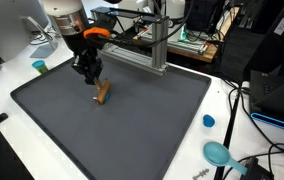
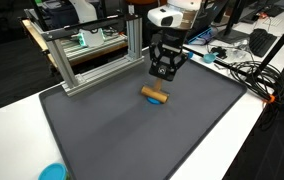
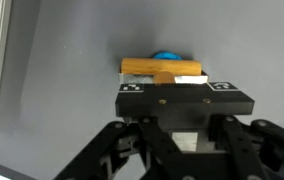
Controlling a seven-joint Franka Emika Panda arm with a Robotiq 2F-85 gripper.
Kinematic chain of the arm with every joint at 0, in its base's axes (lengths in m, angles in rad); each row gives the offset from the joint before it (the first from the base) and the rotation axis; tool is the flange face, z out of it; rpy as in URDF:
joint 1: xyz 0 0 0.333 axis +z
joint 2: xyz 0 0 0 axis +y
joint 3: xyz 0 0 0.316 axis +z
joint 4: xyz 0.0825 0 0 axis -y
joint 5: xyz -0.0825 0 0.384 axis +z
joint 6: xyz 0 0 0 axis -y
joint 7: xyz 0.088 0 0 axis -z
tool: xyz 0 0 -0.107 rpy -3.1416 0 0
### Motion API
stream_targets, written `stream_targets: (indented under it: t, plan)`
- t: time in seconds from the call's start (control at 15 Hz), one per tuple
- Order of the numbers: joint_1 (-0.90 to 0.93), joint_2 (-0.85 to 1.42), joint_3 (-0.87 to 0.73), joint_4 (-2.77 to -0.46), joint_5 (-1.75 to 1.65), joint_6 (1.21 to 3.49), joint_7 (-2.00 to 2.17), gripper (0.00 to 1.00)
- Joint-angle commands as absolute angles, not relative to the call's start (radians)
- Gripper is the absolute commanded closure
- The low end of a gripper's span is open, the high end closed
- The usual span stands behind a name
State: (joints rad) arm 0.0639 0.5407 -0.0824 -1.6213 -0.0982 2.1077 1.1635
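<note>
Now, in an exterior view, the gripper (image 1: 88,72) hangs over the grey mat (image 1: 152,120), with the wooden roller (image 1: 103,93) held in its jaws. In an exterior view, the roller is held over mid-mat. Wrist view: a blue piece (image 3: 167,55) peeks out behind the roller, and the claw is closed on the roller.
</note>
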Motion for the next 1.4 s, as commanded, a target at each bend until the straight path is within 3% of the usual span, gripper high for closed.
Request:
stream_targets:
  t: [0.0, 0.73, 1.33]
  plan:
    - [0.036, 0.546, -0.077, -1.655, -0.069, 2.172, 1.036, 0.78]
    - [0.029, 0.567, -0.107, -1.651, -0.037, 2.258, 1.067, 0.78]
    - [0.091, 0.625, -0.207, -1.640, -0.213, 2.359, 1.198, 0.78]
